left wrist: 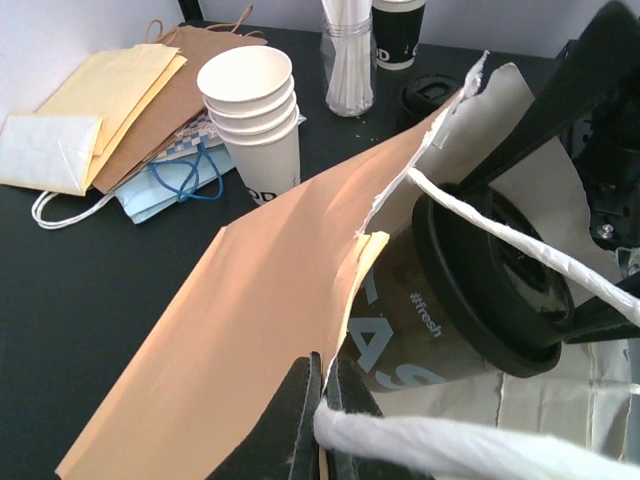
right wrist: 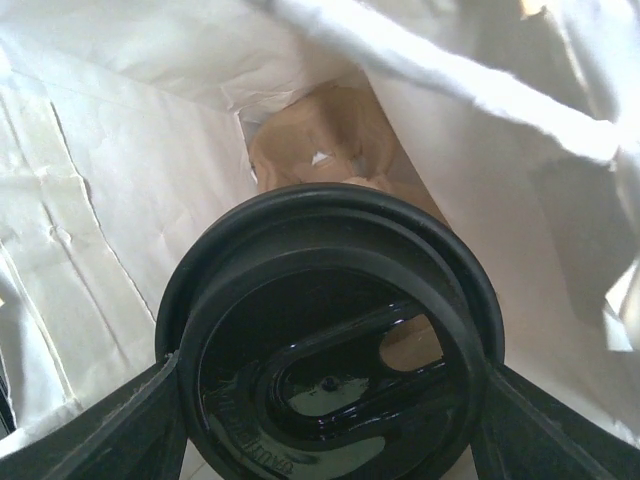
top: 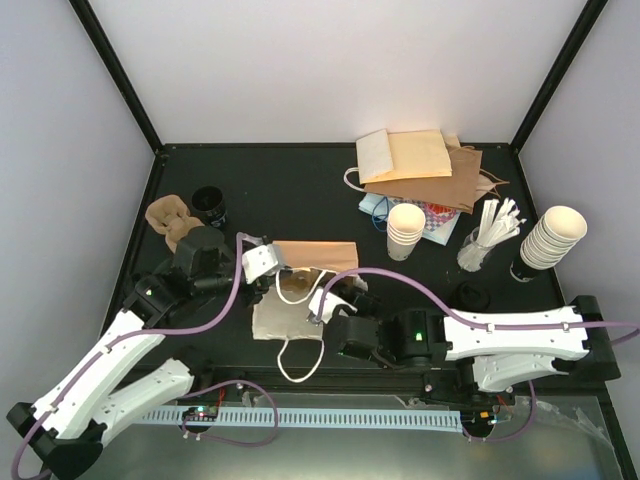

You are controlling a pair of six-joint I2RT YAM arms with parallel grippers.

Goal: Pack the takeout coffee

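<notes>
**Takeout coffee** (left wrist: 470, 290) — clamped across its black lid between the spread fingers of the right gripper (right wrist: 330, 372). It is tilted base-first, just inside the mouth of the paper bag (left wrist: 240, 310).

**Left gripper** (left wrist: 322, 395) — fingers pinched together on the bag's upper edge, lifting it, evidently to hold the mouth agape for the cup.

**Bag contents ahead of the right gripper:** pale lining and a brown molded-pulp cup holder, nothing else visible.

**White handle** (left wrist: 520, 250): drapes across the lid.

Bright even light fell from above, shadows were soft, glints sat on the lid of my takeout coffee (right wrist: 330, 340), paper bag (right wrist: 130, 180) glared near white, rope handle (left wrist: 450, 450) blurred up close
</notes>
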